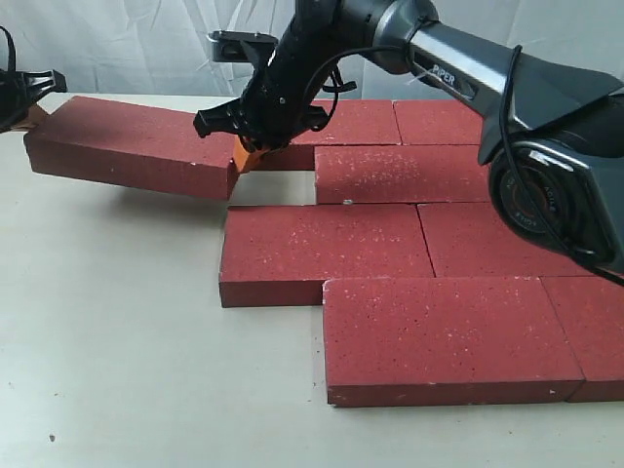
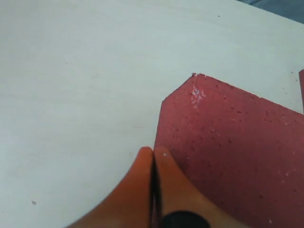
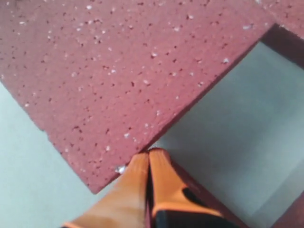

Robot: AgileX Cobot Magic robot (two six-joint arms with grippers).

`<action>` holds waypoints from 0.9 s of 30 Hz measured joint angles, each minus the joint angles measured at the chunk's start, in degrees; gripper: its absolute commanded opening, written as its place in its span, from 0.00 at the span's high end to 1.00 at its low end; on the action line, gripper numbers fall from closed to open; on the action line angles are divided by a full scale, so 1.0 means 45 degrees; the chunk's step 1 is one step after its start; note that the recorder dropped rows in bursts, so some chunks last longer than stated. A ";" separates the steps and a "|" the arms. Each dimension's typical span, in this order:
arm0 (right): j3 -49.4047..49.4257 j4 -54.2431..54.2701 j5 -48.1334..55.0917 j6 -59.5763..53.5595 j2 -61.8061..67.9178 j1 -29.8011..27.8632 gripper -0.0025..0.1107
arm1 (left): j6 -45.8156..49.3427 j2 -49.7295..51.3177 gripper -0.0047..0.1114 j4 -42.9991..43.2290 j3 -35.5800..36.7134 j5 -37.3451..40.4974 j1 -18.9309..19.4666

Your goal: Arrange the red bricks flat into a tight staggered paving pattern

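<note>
Because the loose brick (image 1: 132, 146) is held up askew at ten o'clock above the bench (image 1: 117, 341), left end effector (image 2: 153, 150) and right end effector (image 3: 148, 153) both pinched together at its ends, an off-centre shove could wedge it against the laid red bricks (image 1: 370, 244)

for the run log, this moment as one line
loose brick: askew beside gap | left gripper: shut, at outer end | right gripper: shut, at inner end | paved bricks: staggered rows
</note>
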 measured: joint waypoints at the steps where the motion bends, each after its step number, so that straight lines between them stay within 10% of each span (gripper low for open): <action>1: 0.0000 0.0027 -0.0295 0.0000 0.0060 0.0000 0.98 | 0.0000 0.0057 0.96 -0.0028 0.0000 -0.0184 0.0000; 27: 0.0034 -0.0129 -0.1071 0.0583 0.0951 0.0051 0.98 | -0.0213 0.1561 0.96 0.0461 0.0000 0.0009 0.0108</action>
